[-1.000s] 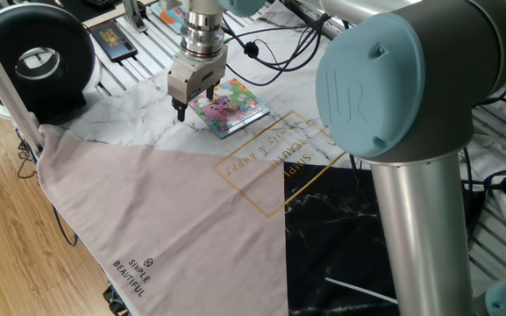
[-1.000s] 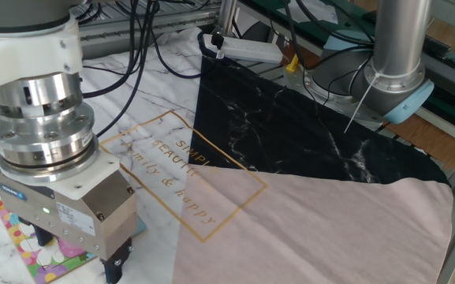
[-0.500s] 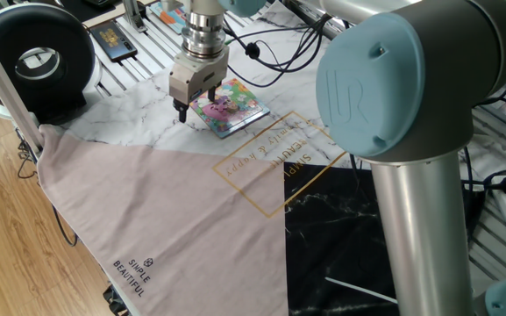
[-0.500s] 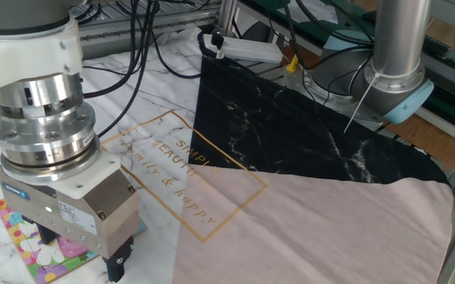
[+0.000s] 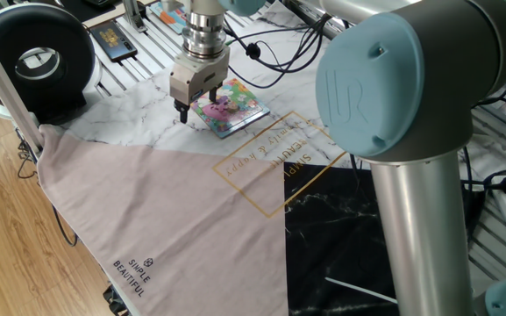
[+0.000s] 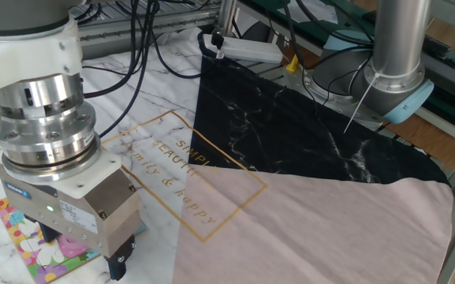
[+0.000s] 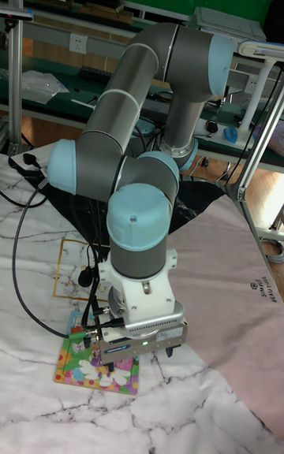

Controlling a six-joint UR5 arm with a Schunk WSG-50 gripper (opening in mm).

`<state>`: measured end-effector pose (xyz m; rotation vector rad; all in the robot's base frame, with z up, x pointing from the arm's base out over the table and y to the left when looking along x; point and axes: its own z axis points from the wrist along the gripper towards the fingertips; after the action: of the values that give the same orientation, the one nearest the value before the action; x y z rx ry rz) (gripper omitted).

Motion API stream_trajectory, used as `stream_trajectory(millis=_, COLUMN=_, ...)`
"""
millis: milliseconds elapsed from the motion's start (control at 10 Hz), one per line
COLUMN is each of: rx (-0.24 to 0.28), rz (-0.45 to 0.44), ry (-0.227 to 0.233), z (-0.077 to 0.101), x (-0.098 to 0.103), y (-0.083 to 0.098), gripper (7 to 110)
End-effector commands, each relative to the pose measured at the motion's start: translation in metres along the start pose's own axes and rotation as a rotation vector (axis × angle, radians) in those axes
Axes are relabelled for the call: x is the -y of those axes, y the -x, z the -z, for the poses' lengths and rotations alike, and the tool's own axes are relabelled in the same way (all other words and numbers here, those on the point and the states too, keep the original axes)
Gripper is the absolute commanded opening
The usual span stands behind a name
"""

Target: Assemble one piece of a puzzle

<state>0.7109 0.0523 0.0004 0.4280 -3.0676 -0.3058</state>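
Observation:
The puzzle (image 5: 233,109) is a small square board with a pink, yellow and green cartoon picture, lying on the white marble cloth. It also shows as a strip beside the gripper body, the puzzle (image 6: 30,246), and low in the tall view, the puzzle (image 7: 85,366). My gripper (image 5: 195,107) points straight down over the board's left edge, close above it. Its two dark fingers stand wide apart, so the gripper (image 6: 81,248) is open, and I see nothing between them. From the tall view the gripper (image 7: 134,353) covers the board's right part. The piece is hidden or too small to pick out.
A round black device (image 5: 38,57) sits at the far left beside a dark booklet (image 5: 112,39). Another colourful board (image 5: 169,13) lies behind the gripper. Cables (image 5: 261,48) run across the marble. A power strip (image 6: 247,49) and the arm's base (image 6: 397,75) stand past the black cloth (image 6: 290,134).
The gripper has shifted very slightly over the puzzle's edge, a few pixels at most. Its fingers stay apart, and the board has not moved.

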Motion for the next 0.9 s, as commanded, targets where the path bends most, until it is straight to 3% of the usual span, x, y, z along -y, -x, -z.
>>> stream_trajectory(millis=0, rx=-0.002, rz=-0.008, ry=0.005, z=0.002, x=0.000, y=-0.001, gripper=88)
stream_trajectory(millis=400, rx=-0.004, rz=-0.013, ry=0.009, z=0.002, x=-0.001, y=-0.002, gripper=88)
stream_trajectory(millis=500, rx=-0.004, rz=-0.032, ry=0.040, z=0.007, x=-0.011, y=-0.001, gripper=88)
stream_trajectory(millis=600, rx=-0.030, rz=-0.047, ry=0.037, z=0.015, x=-0.017, y=-0.007, gripper=88)
stream_trajectory(millis=800, rx=-0.067, rz=-0.038, ry=0.028, z=0.012, x=-0.009, y=-0.026, gripper=88)
